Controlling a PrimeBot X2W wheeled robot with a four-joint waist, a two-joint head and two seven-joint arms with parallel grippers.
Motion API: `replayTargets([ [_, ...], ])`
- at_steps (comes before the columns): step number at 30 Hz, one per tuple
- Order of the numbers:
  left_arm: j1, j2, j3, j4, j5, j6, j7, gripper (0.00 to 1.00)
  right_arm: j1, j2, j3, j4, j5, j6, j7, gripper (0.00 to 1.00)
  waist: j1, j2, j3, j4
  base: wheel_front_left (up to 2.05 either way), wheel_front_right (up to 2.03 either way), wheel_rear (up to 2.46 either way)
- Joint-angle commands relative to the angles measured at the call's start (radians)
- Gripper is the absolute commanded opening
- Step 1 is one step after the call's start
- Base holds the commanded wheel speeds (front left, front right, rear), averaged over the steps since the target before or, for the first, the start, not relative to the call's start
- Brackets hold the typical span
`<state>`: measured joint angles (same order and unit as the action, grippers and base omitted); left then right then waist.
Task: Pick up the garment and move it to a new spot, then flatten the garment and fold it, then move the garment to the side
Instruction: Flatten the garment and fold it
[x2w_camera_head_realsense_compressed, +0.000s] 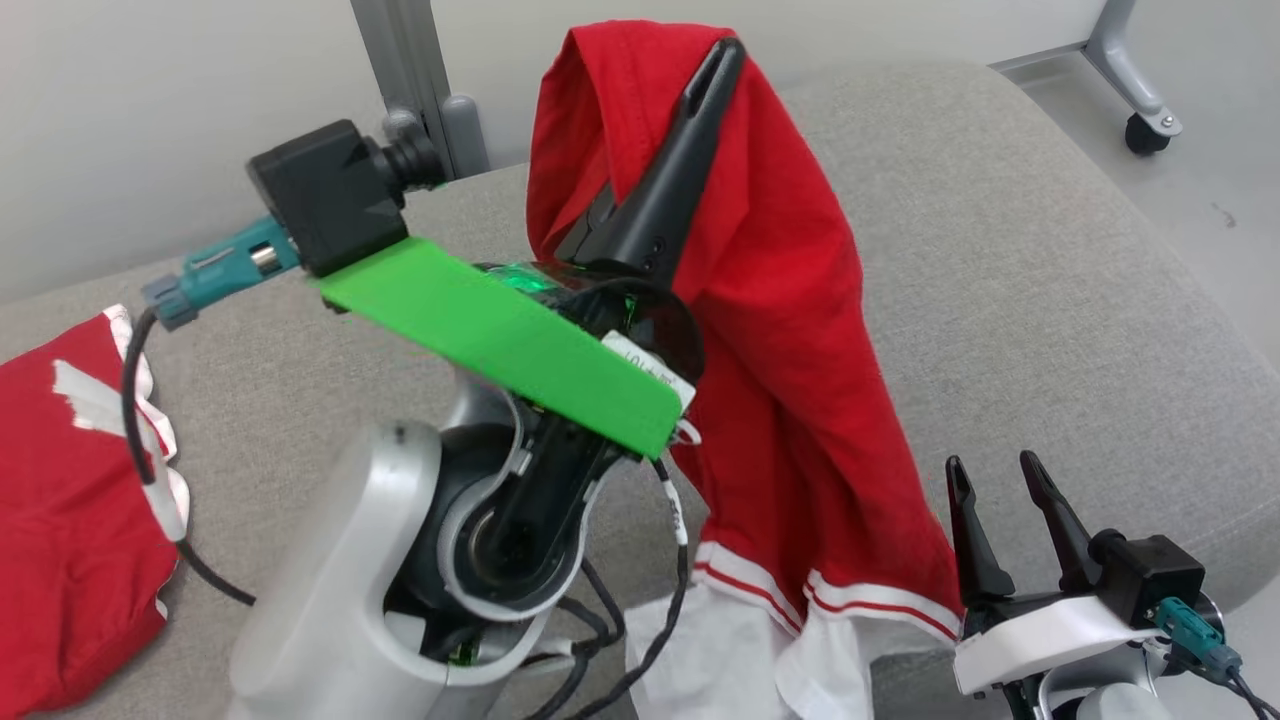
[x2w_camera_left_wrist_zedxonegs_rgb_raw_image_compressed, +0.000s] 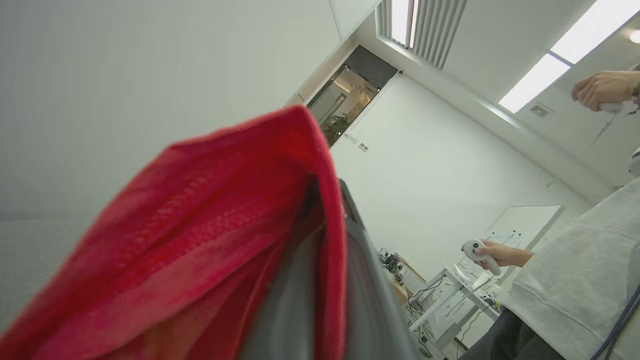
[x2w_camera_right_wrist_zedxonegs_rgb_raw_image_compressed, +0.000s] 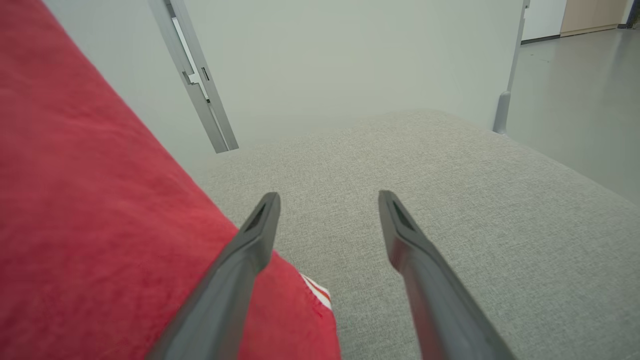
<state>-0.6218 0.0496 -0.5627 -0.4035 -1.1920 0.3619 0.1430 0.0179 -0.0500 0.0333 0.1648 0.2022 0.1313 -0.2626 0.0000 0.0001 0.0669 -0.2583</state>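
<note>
The garment (x2w_camera_head_realsense_compressed: 800, 330), light limp cloth, hangs from the left gripper (x2w_camera_head_realsense_compressed: 722, 60), clamped on a fold; its striped hem (x2w_camera_head_realsense_compressed: 860, 600) likely suits the right gripper (x2w_camera_head_realsense_compressed: 992, 468), spread wide, empty.

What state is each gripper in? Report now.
Left gripper: shut on the red garment, holding it up over the grey cushion.
Right gripper: open, holding nothing.

Grey upholstered surface (x2w_camera_head_realsense_compressed: 1000, 250); red cloth (x2w_camera_head_realsense_compressed: 70, 520) at its left edge; castor (x2w_camera_head_realsense_compressed: 1150, 130) beyond; person in pale top (x2w_camera_left_wrist_zedxonegs_rgb_raw_image_compressed: 575, 290)
</note>
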Motion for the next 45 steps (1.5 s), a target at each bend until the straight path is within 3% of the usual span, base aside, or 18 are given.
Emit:
replayTargets([
  [1, -0.016, 0.002, -0.003, 0.039, 0.004, 0.002, -0.017, 0.0, -0.013, -0.001, -0.001, -0.005, 0.012, -0.001, -0.003, 1.0, 0.0, -0.0001, 0.028, -0.008, 0.0, 0.0, 0.0],
  [8, -0.059, 0.031, 0.088, 0.375, 0.071, -0.014, -0.147, 0.0, -0.05, -0.001, 0.012, -0.004, 0.024, -0.001, -0.003, 1.0, 0.0, -0.0001, 0.087, -0.034, 0.0, 0.0, 0.0],
  [16, -0.123, 0.106, 0.218, 0.787, 0.096, -0.069, -0.286, 0.02, -0.077, -0.001, 0.023, 0.0, 0.028, -0.001, -0.003, 1.0, 0.0, -0.0001, 0.127, -0.072, 0.0, 0.0, 0.0],
  [17, -0.126, 0.113, 0.226, 0.832, 0.097, -0.086, -0.298, 0.22, -0.078, -0.001, 0.023, 0.001, 0.027, -0.001, -0.003, 1.0, 0.0, -0.0001, 0.131, -0.074, 0.0, 0.0, 0.0],
  [20, -0.125, 0.116, 0.231, 0.936, 0.086, -0.151, -0.316, 0.49, -0.08, -0.001, 0.021, 0.005, 0.023, -0.001, -0.003, 1.0, 0.0, -0.0001, 0.138, -0.075, 0.0, 0.0, 0.0],
  [21, -0.12, 0.113, 0.227, 0.971, 0.08, -0.177, -0.309, 0.97, -0.08, -0.001, 0.02, 0.006, 0.021, -0.001, -0.003, 1.0, 0.0, -0.0001, 0.139, -0.073, 0.0, 0.0, 0.0],
  [22, -0.118, 0.115, 0.225, 0.997, 0.079, -0.193, -0.31, 1.0, -0.079, -0.001, 0.018, 0.006, 0.019, -0.001, -0.003, 1.0, 0.0, -0.0001, 0.139, -0.071, 0.0, 0.0, 0.0],
  [27, -0.092, 0.143, 0.172, 1.09, 0.134, -0.268, -0.334, 1.0, -0.08, -0.001, 0.015, 0.009, 0.007, -0.001, -0.003, 1.0, 0.0, -0.0001, 0.129, -0.055, 0.0, 0.0, 0.0],
  [32, -0.009, 0.183, 0.092, 1.075, 0.227, -0.318, -0.371, 1.0, -0.058, -0.001, 0.006, 0.008, -0.006, -0.001, -0.003, 1.0, 0.0, -0.0001, 0.102, -0.033, 0.0, 0.0, 0.0],
  [39, 0.147, 0.223, 0.022, 0.971, 0.296, -0.294, -0.38, 1.0, -0.036, -0.001, -0.003, 0.001, -0.026, -0.001, -0.003, 1.0, 0.0, -0.0001, 0.08, 0.008, 0.0, 0.0, 0.0],
  [45, 0.251, 0.211, -0.063, 0.896, 0.301, -0.29, -0.291, 1.0, -0.04, -0.001, 0.0, -0.004, -0.039, -0.001, -0.003, 1.0, 0.0, -0.0001, 0.082, 0.028, 0.0, 0.0, 0.0],
])
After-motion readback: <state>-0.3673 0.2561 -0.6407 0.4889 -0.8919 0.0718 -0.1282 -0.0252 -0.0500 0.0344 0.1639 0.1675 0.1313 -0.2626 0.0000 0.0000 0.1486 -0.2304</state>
